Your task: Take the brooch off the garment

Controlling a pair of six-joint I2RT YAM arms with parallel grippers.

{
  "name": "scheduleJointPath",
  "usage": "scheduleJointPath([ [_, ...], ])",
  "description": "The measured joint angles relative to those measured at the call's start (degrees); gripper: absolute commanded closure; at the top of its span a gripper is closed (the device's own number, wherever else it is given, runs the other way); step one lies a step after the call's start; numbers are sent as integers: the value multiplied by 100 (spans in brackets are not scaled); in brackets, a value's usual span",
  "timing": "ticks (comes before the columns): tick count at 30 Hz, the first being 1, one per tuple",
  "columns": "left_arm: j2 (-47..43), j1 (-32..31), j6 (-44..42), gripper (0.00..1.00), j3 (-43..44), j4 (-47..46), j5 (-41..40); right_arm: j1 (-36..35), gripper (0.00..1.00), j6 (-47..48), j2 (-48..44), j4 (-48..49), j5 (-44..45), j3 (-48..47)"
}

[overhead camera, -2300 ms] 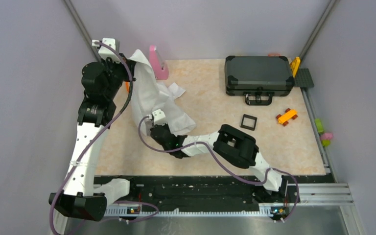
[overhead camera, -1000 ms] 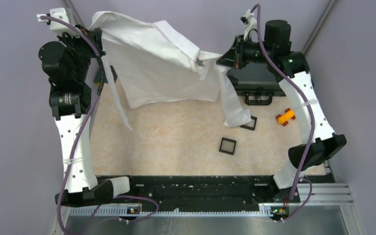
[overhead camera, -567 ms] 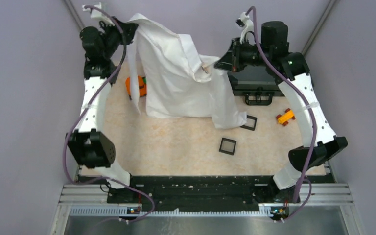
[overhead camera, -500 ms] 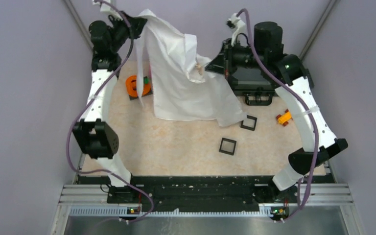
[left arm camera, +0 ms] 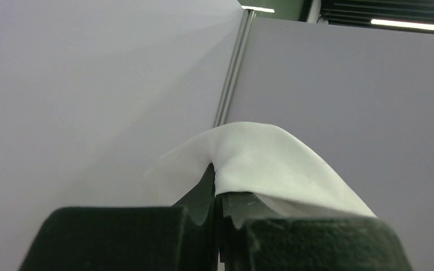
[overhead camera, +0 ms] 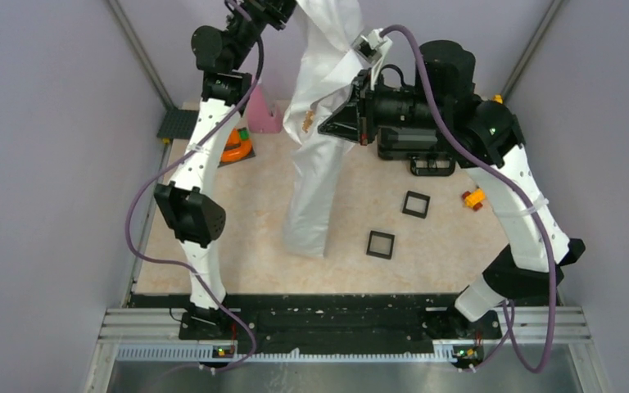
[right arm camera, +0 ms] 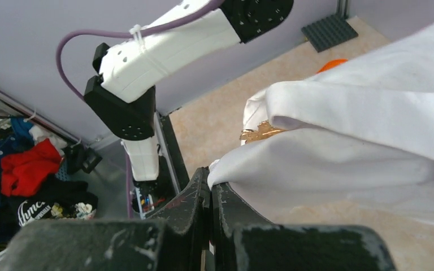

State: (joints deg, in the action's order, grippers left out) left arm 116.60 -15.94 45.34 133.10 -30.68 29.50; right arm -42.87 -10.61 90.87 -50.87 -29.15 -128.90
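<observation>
The fingers (left arm camera: 199, 197) of the left gripper (left arm camera: 217, 179) were pressed together on a fold of the large white thin-fabric shirt-like garment (left arm camera: 260, 161), which draped over their tips and hung down from them. The fingers (right arm camera: 187, 204) of the right gripper (right arm camera: 210, 182) were likewise clamped on a rounded fold of the same cloth. The tiny pale gold metallic brooch (right arm camera: 258, 133) sat just beyond and above those right fingertips, near them but not touching, tucked between two folds and apparently still fastened to the fabric. From above, the garment dangled as a long column beneath the left fingers, its lower end reaching the beige table (overhead camera: 237, 229) well below both grippers. By my reading, the task was only prepared: the shirt was lifted and the brooch exposed, but neither pair of fingers had hold of it. Gripping the ornament itself and working it free from the cloth were both left to do.
</observation>
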Motion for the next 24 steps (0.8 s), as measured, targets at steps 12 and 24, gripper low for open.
scheduleJointPath([
  [12,-1139,955,225,100,-5689,-2144,-529,-415,100,-101,-216,614,-103,2653],
  [24,-1996,1679,-678,100,-8421,-2734,-809,-1222,100,-741,968,2332,-129,4413],
])
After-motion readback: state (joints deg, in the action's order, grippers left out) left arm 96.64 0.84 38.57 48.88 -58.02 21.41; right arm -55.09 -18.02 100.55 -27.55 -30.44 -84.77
